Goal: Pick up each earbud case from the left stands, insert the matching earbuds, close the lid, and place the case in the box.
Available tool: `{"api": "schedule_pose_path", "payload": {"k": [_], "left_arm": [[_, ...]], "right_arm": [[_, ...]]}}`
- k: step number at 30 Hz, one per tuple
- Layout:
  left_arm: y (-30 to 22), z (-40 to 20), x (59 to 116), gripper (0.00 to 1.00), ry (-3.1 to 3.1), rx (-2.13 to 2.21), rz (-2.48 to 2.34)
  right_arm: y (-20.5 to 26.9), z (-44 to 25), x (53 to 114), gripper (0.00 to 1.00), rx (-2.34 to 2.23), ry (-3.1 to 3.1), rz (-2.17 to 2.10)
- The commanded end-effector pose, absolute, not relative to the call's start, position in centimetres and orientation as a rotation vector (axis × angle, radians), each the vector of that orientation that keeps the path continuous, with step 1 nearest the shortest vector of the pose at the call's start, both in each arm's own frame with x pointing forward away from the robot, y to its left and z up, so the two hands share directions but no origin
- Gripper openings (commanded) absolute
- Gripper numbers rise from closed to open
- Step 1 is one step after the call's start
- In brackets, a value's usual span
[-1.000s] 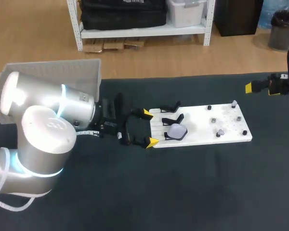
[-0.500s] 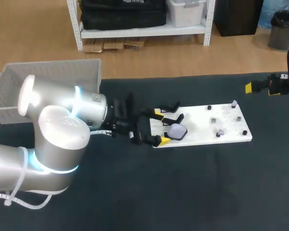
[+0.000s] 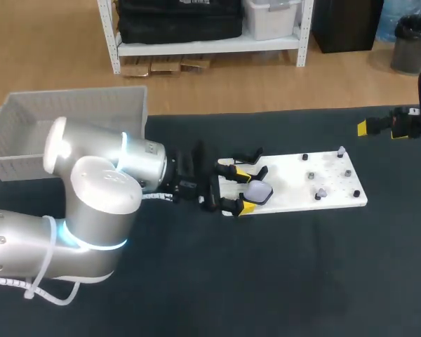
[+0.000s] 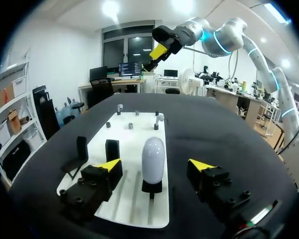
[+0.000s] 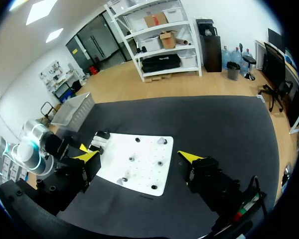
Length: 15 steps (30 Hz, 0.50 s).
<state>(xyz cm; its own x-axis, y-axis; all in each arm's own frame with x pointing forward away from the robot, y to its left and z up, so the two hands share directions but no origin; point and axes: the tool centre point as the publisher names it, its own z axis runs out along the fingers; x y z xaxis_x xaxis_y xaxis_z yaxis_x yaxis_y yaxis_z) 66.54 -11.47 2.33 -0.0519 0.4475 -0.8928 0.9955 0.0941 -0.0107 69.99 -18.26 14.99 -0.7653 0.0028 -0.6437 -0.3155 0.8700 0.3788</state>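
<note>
1. A table (image 3: 302,267) covered in a dark, nearly black mat carries everything.
2. A flat white board (image 3: 289,184) lies directly on the mat, in the far half of the table near its middle, with its long side running across the table.
3. A grey mesh-walled box (image 3: 91,112) sits at the table's far left corner, well apart from the board.

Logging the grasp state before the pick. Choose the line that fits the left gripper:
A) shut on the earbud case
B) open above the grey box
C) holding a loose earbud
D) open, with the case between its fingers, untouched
D: in the left wrist view the left gripper is open, and the white board shows on both sides of the earbud case standing between its yellow tips.
</note>
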Motion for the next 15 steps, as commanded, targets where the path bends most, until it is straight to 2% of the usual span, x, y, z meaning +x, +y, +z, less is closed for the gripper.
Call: {"api": "schedule_pose_path", "payload": {"k": [1, 8, 15], "left_arm": [[-12.0, 1.75, 66.99, 0.81, 1.599, 1.449, -0.92], [-12.25, 1.64, 66.99, 0.79, 1.588, 1.446, -0.939], [-12.69, 1.32, 67.11, 0.68, 1.579, 1.452, -0.962]], "right_arm": [[-18.34, 14.93, 70.03, 1.0, -0.228, 2.373, 0.631], [-18.34, 14.93, 70.03, 1.0, -0.228, 2.373, 0.631], [-18.34, 14.93, 70.03, 1.0, -0.228, 2.373, 0.631]]}}
